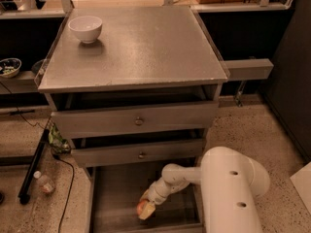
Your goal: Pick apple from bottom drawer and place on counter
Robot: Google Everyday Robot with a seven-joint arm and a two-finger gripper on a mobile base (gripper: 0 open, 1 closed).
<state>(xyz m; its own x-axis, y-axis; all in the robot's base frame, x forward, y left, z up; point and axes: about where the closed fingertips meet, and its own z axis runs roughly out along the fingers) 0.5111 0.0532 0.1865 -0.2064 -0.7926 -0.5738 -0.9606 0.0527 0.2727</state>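
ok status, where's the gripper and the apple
Gripper down in the bottom drawer, right at the apple. Apple not yet on the counter. White bowl sits at the counter's back left corner.

No text, label or number is readable. The tool is in the bottom drawer, at the apple.
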